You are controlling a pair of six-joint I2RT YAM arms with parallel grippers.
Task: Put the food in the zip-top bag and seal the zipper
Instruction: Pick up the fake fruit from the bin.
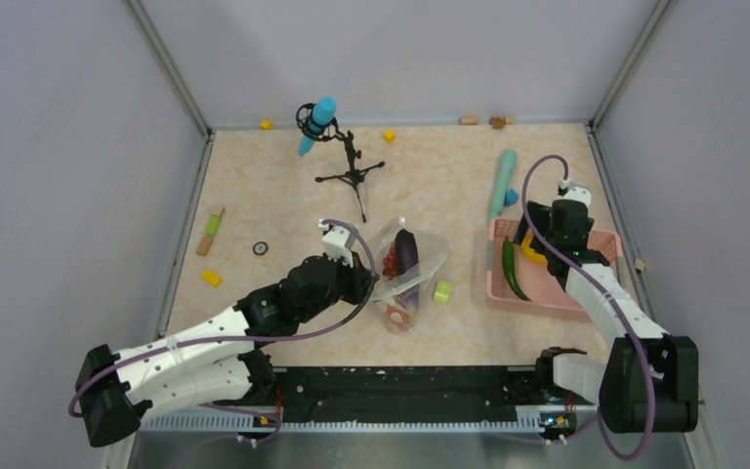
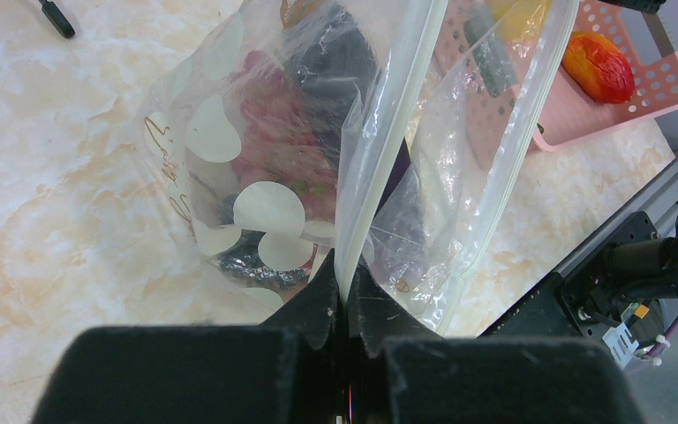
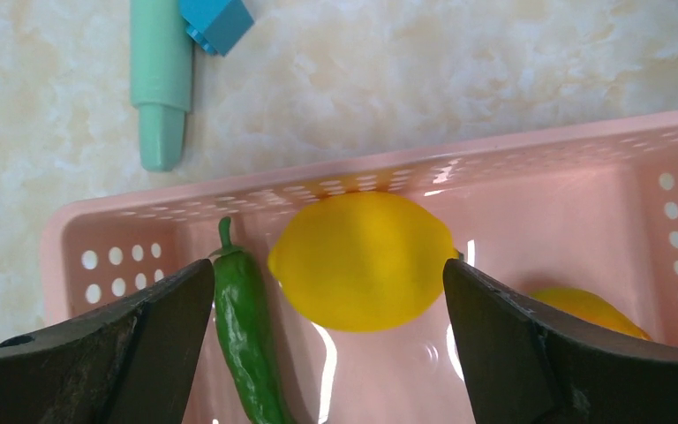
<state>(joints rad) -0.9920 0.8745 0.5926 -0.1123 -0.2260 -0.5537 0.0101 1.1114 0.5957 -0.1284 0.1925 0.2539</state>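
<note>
The clear polka-dot zip-top bag (image 1: pixel 405 269) lies mid-table with its mouth held up; it holds a dark purple piece (image 1: pixel 406 254) and red pieces (image 2: pixel 274 132). My left gripper (image 2: pixel 346 296) is shut on the bag's white zipper strip (image 2: pixel 388 132). My right gripper (image 3: pixel 328 291) is open above the pink basket (image 3: pixel 547 146), its jaws either side of the yellow lemon (image 3: pixel 362 261). A green pepper (image 3: pixel 243 336) lies by the left jaw. An orange-yellow piece (image 3: pixel 587 309) lies to the right. A red-orange fruit (image 2: pixel 598 66) shows in the basket.
A lime-green block (image 1: pixel 442 291) sits between bag and basket. A mint-green stick (image 1: pixel 502 181) and blue block (image 3: pixel 216 19) lie behind the basket. A black tripod with a blue microphone (image 1: pixel 337 147) stands at the back. Small yellow blocks (image 1: pixel 212 277) and a ring (image 1: pixel 260 248) lie left.
</note>
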